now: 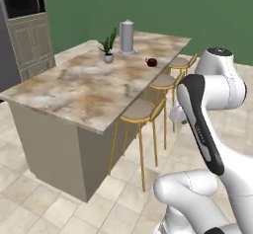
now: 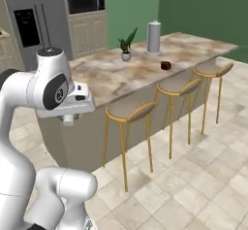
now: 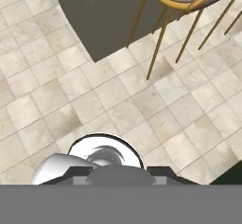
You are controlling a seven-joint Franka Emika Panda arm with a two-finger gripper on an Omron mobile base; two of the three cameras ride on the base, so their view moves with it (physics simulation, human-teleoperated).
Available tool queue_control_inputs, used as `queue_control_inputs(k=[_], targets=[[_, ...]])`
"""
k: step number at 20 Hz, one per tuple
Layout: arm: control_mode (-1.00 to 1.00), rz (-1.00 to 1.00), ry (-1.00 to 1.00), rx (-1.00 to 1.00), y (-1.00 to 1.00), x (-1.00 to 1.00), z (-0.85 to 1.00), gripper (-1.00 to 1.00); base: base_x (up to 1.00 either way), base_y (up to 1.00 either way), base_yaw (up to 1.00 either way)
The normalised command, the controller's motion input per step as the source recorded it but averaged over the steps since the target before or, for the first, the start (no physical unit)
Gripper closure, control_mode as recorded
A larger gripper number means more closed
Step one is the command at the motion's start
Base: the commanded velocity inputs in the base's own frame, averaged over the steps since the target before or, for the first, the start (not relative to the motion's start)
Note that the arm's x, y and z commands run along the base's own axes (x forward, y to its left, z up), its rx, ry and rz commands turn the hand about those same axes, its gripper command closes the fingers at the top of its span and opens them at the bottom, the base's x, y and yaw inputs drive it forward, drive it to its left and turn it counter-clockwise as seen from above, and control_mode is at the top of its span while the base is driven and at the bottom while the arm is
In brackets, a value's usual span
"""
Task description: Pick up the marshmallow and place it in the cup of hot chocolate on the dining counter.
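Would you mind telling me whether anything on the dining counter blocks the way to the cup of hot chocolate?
Nothing visible does. The cup of hot chocolate stands near the stool-side edge of the dining counter, with bare stone around it. The potted plant and tall grey cylinder stand farther in, apart from it. I cannot make out the marshmallow.

Open tiled floor point(image 3: 108, 95) is seen directly below the hand. Ahead of it, the near edge of the dining counter point(image 1: 74, 95) is lined by three stools point(image 2: 127, 110). Beyond them the stone top lies bare, interrupted farther off by the cup of hot chocolate point(image 1: 151, 62), a potted plant point(image 1: 108, 48) and a tall grey cylinder point(image 1: 126, 36).
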Motion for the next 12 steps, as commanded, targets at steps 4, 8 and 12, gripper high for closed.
queue_control_inputs(k=[4,8,12], targets=[[1.0,0.0,0.0,0.0,0.0,0.0,0.0,1.0,0.45,-0.83,0.61],[1.0,0.0,0.0,0.0,0.0,0.0,0.0,1.0,0.83,-1.0,0.45],[1.0,0.0,0.0,0.0,0.0,0.0,0.0,1.0,0.92,-1.0,0.41]])
